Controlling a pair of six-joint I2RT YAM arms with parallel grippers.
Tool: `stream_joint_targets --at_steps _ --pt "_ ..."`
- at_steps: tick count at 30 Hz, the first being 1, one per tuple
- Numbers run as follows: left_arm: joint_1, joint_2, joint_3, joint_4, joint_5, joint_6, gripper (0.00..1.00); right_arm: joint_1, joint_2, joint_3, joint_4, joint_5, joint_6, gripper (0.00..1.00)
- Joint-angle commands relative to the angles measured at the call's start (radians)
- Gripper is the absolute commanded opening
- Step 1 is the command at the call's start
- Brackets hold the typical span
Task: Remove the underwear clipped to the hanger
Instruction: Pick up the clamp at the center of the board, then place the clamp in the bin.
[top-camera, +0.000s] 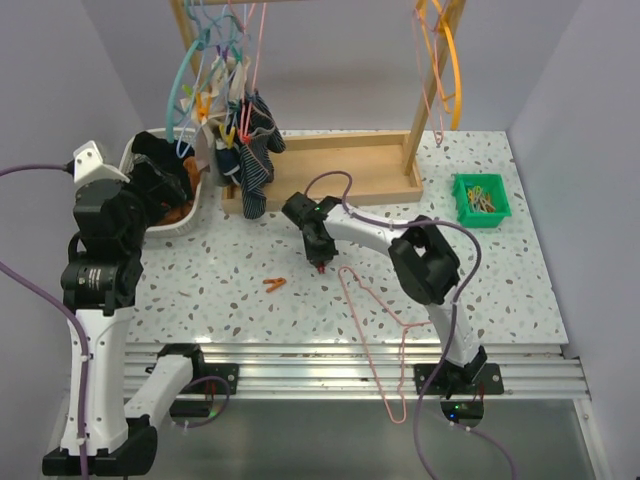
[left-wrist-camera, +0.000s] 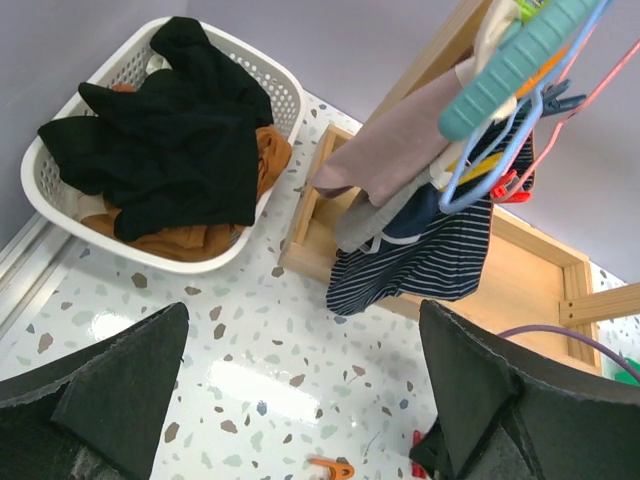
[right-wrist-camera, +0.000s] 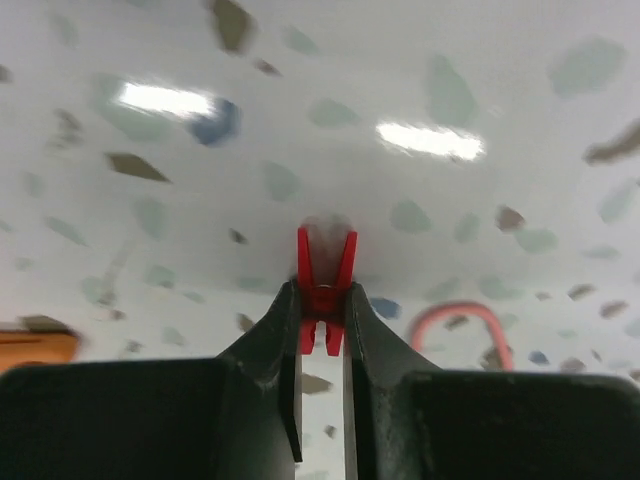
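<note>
Black underwear (left-wrist-camera: 160, 140) lies heaped in the white basket (left-wrist-camera: 272, 78), on top of an orange-brown cloth. On the rack a teal hanger (left-wrist-camera: 512, 68) hangs among other hangers, with a dark blue striped garment (left-wrist-camera: 420, 260) and pale cloths clipped below. No black underwear is clearly visible on the hangers. My left gripper (left-wrist-camera: 300, 400) is wide open above the table with nothing between its fingers. My right gripper (right-wrist-camera: 323, 295) is low at the table's middle, shut on a red clothespin (right-wrist-camera: 324, 268), also seen from above (top-camera: 320, 266).
A pink wire hanger (top-camera: 375, 310) lies flat on the table by the right arm. An orange clothespin (top-camera: 273, 284) lies near the middle. The wooden rack base (top-camera: 340, 170) stands at the back. A green bin (top-camera: 481, 199) of clips sits at the right.
</note>
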Motion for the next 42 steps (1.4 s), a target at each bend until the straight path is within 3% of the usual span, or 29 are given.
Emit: stream_joint_targets --at_steps 1,6,10,18,26,27,28,31,37,39,42 --pt "-0.032 0.002 0.058 -0.017 -0.025 -0.019 1.0 -0.033 -0.151 -0.14 -0.01 0.123 0.037 0.0" --pt "-0.049 0.012 0.112 -0.027 -0.018 -0.018 1.0 -0.194 -0.476 -0.456 0.035 0.177 0.055 0.0" --pt "-0.066 0.022 0.127 -0.02 -0.001 -0.022 1.0 -0.468 -0.633 -0.55 0.053 0.194 0.006 0.0" --pt "-0.088 0.051 0.13 -0.015 0.013 -0.016 1.0 -0.818 -0.572 -0.329 0.053 0.231 -0.014 0.0" --pt "-0.091 0.048 0.109 -0.006 0.022 -0.01 1.0 -0.956 -0.394 -0.05 0.055 0.246 0.022 0.0" --pt "-0.091 0.049 0.106 -0.004 0.022 -0.008 1.0 -0.969 -0.377 -0.035 0.076 0.231 0.013 0.05" --pt "-0.091 0.051 0.103 -0.003 0.024 -0.008 1.0 -0.975 -0.353 -0.016 0.075 0.216 0.005 0.19" --pt "-0.091 0.054 0.103 0.002 0.027 -0.005 1.0 -0.979 -0.288 0.073 0.044 0.162 -0.041 0.45" --pt "-0.091 0.057 0.101 0.003 0.009 -0.002 1.0 -0.975 -0.464 -0.126 0.151 0.09 -0.081 0.82" --pt "-0.091 0.057 0.093 0.006 0.006 -0.004 1.0 -0.96 -0.518 -0.179 0.165 0.07 -0.093 0.84" --pt "-0.091 0.058 0.089 0.012 0.001 -0.007 1.0 -0.877 -0.625 -0.288 0.181 -0.101 -0.153 0.83"
